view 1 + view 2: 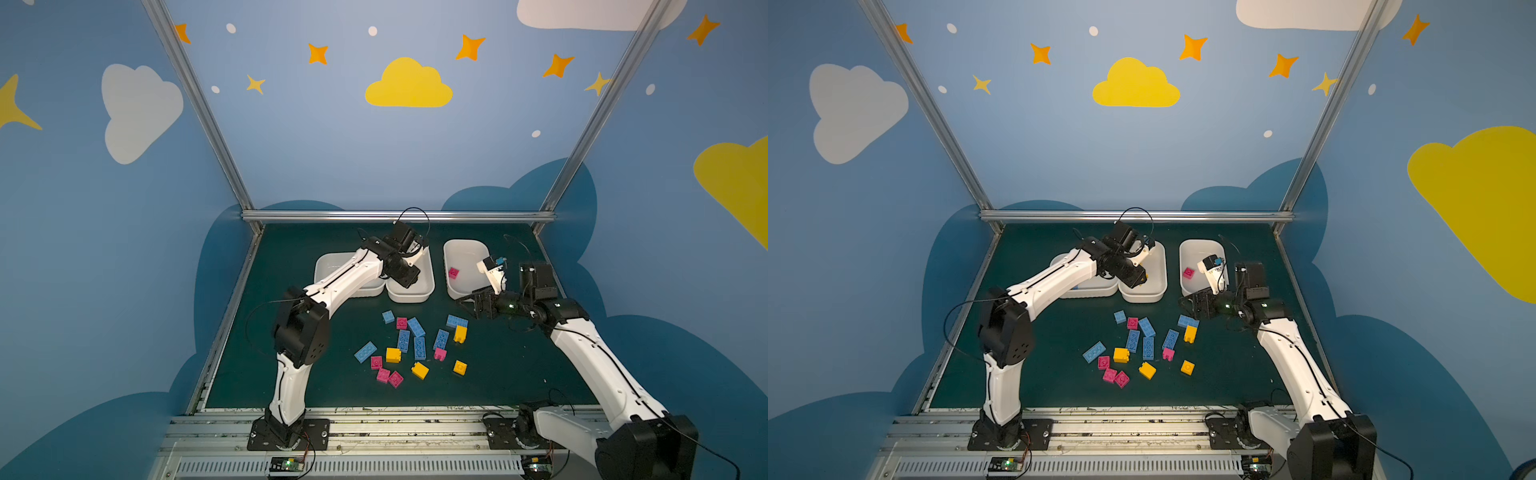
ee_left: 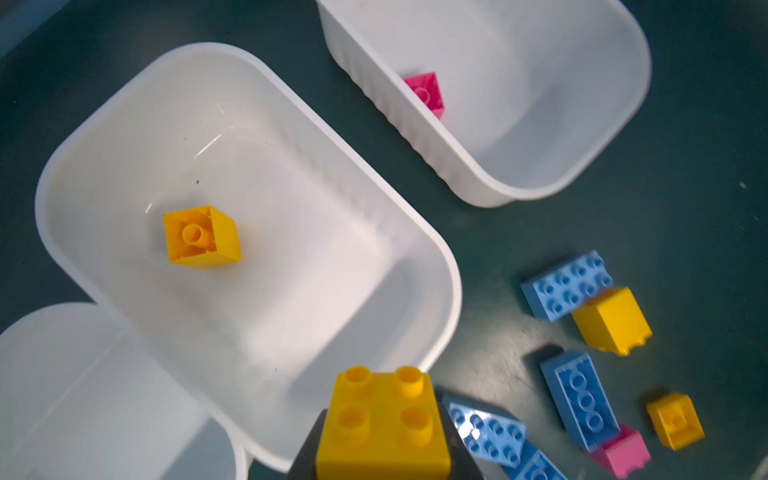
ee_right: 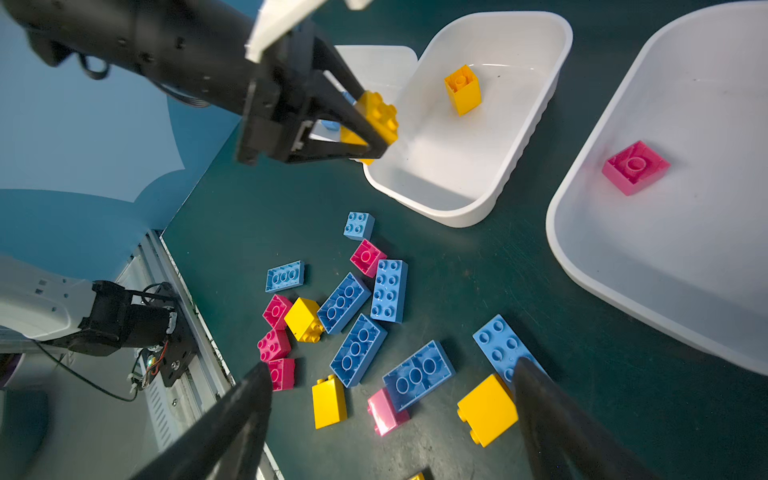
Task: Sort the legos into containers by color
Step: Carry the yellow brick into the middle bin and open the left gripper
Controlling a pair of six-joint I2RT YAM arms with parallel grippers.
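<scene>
The left gripper (image 3: 376,124) is clamped on a yellow brick (image 2: 384,419), studs up, and holds it in the air over the near edge of the middle tray (image 1: 411,297). The brick looks ready to drop in beside the single yellow brick (image 3: 462,89) already lying there. The right gripper (image 3: 390,363) hangs with its fingers spread wide and nothing between them, above the 3 o'clock side of the loose pile (image 1: 415,349). At 3 o'clock from the middle tray, and apart from it, the right tray (image 1: 446,257) holds one pink brick (image 1: 453,272). At 9 o'clock, touching the middle tray, the left tray (image 1: 332,266) is mostly hidden by the arm; a glimpse of blue (image 1: 1075,286) suggests one brick inside, though I cannot be sure. By my count the pile, at 6 o'clock from the trays on the green table (image 1: 519,374), comes to seven blue, five pink and four yellow bricks. So the sort has barely begun: each colour seems to have its tray, but nearly all the bricks are yet to be moved.
</scene>
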